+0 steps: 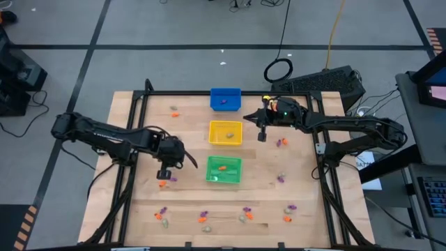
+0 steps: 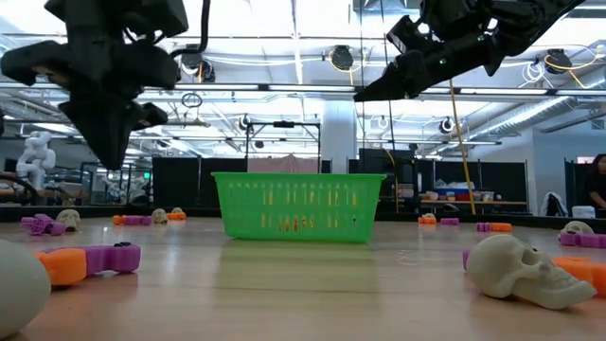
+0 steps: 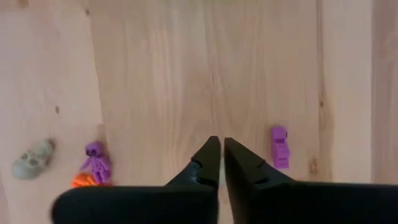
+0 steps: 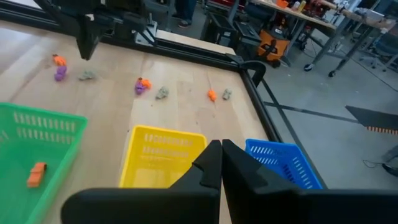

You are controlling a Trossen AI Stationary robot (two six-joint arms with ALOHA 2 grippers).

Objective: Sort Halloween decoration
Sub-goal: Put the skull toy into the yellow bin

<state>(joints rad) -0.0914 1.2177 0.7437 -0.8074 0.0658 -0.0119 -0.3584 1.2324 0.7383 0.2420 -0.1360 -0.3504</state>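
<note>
Hovering over worktop: left tool (image 1: 164, 173), fingers pressed together with nothing between them, above bare wood (image 3: 186, 74) left of the green bin (image 1: 224, 170).
Nearest trinket: purple figure (image 3: 280, 147), lying flat, long axis running parallel to the left tool's fingers, just beside their tips and apart from them.
Other side of left tool: second purple figure (image 3: 96, 159) touching an orange piece (image 3: 83, 180), with a pale skull (image 3: 32, 162) beside them, well clear of the fingers.
Right tool (image 1: 262, 135): fingers closed and empty, raised between the yellow bin (image 1: 226, 132) and the blue bin (image 1: 225, 99) on their right side.
Bins: orange piece (image 4: 37, 173) lies in the green bin; a purple trinket (image 1: 224, 102) lies in the blue one.
Front of worktop: row of scattered trinkets (image 1: 245, 213), orange, purple and pale.
</note>
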